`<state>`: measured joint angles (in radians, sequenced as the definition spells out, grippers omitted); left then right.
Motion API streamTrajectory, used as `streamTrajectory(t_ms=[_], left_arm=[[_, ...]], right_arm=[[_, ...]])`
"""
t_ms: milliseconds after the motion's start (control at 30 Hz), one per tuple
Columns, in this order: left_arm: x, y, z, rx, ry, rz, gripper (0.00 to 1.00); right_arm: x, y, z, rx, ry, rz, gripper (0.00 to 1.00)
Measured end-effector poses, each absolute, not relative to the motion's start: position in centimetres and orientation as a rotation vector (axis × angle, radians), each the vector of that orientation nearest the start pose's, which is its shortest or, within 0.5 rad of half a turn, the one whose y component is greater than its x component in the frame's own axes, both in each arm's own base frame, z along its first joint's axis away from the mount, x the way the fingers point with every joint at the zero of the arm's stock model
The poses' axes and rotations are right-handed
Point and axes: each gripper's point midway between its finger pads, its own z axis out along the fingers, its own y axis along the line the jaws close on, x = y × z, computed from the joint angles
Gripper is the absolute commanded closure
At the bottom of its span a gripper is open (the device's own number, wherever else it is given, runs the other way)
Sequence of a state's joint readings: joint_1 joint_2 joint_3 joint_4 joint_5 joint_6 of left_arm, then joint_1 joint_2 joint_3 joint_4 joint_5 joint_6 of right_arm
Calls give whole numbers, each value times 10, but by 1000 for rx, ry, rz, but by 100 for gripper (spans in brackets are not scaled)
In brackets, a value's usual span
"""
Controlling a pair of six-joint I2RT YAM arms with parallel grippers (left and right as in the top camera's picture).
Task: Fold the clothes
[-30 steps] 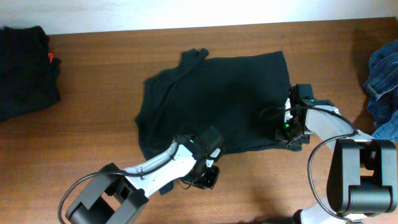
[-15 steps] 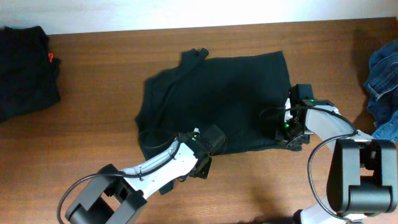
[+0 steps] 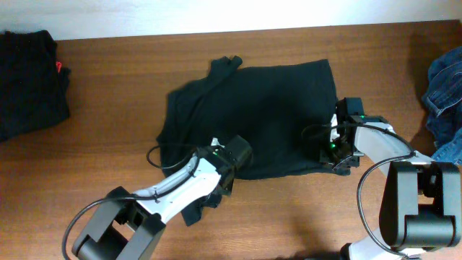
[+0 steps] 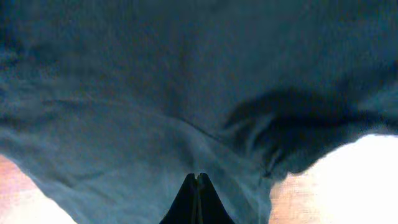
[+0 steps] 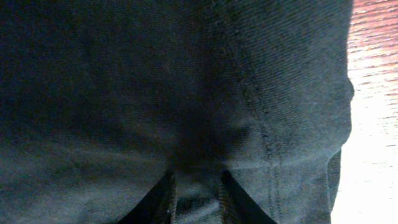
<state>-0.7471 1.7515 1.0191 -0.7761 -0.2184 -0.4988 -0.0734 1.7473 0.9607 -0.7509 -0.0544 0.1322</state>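
L gripper, fingers shut, shifts up onto T-shirt hem; R gripper is part open over T-shirt too, so fold prob starts next.

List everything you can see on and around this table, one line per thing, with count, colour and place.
T-shirt: one, black, spread across the middle of the table.
Dark clothes: one heap, black with a small red patch, far left corner.
Denim garment: one, blue, bunched at the right edge.
Table: one, brown wood, under everything.
Left gripper: one, black, closed and empty over the T-shirt's near left part.
Right gripper: one, black, part open over the T-shirt's near right corner.
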Motion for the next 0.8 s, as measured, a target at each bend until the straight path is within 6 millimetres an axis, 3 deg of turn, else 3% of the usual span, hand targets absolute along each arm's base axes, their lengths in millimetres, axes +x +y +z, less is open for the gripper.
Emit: streamTrajectory(t_ms=[133, 467, 800], left_arm=[[243, -184, 5, 366, 2974, 176, 100], [197, -185, -1, 407, 3202, 78, 100], [189, -184, -5, 408, 3240, 61, 100]], right_arm=[[290, -12, -3, 318, 3092, 86, 72], [290, -12, -3, 318, 3092, 86, 72], [290, -12, -3, 318, 3092, 85, 72]])
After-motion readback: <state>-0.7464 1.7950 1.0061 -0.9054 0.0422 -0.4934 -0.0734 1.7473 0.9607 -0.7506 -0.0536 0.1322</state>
